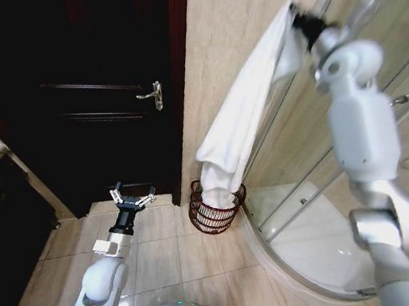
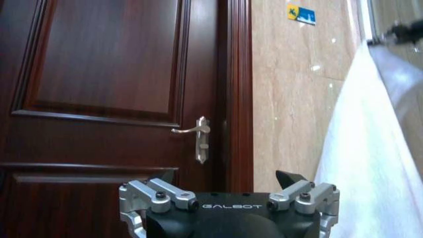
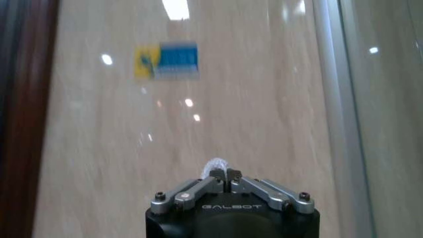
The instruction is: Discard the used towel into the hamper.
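The robot's right gripper (image 1: pixel 300 18), raised high beside the beige marble-look wall (image 1: pixel 224 44), holds a long white towel (image 1: pixel 241 120) by its top corner — the jaws closed on a pinch of the cloth, a tuft of which shows between the fingertips in the right wrist view. The towel hangs straight down, its lower end inside the small round dark red-brown openwork hamper (image 1: pixel 214 217), which stands on the tiled floor (image 1: pixel 178 253) against the wall, between the dark wooden door (image 1: pixel 102 75) and the curved glass shower enclosure (image 1: pixel 316 210). The left gripper (image 1: pixel 132 199) waits low over the floor in front of the door, well apart from the hamper — its jaws spread open and empty, pointed toward the door's silver lever handle (image 2: pixel 196 133). A blue-and-yellow sticker (image 3: pixel 166 61) marks the wall ahead of the right gripper.
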### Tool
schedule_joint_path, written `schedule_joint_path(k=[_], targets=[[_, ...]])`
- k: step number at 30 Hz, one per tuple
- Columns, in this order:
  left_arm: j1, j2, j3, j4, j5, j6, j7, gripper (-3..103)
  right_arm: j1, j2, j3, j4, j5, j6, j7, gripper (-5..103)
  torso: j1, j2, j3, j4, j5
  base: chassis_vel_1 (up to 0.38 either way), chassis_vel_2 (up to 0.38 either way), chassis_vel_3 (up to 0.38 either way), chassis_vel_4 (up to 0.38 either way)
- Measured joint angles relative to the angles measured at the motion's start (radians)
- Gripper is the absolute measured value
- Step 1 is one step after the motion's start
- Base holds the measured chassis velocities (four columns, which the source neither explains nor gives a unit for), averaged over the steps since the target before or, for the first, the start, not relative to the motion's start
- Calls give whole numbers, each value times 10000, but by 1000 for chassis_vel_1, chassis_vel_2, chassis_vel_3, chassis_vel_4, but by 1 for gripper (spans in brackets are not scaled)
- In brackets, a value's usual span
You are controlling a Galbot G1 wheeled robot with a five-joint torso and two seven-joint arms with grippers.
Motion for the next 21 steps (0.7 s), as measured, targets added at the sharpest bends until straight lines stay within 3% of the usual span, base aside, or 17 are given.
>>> schedule_joint_path(k=[9,18,21], targets=[[8,0,-3,128,-58,-76,15,100,7,120,47,-960,-1547,598,-437,1,1,0,0,2,-8,0,0,0,0],[125,0,-96,103,-84,-150,37,100,-850,668,-313,-452,-1375,687,-181,1,-1,0,-1,6,-3,0,0,0,0],[143,-1,-117,116,-87,-223,38,100,-1454,1214,-432,-505,-1338,1101,-59,1,-1,0,-1,6,-8,0,0,0,0]])
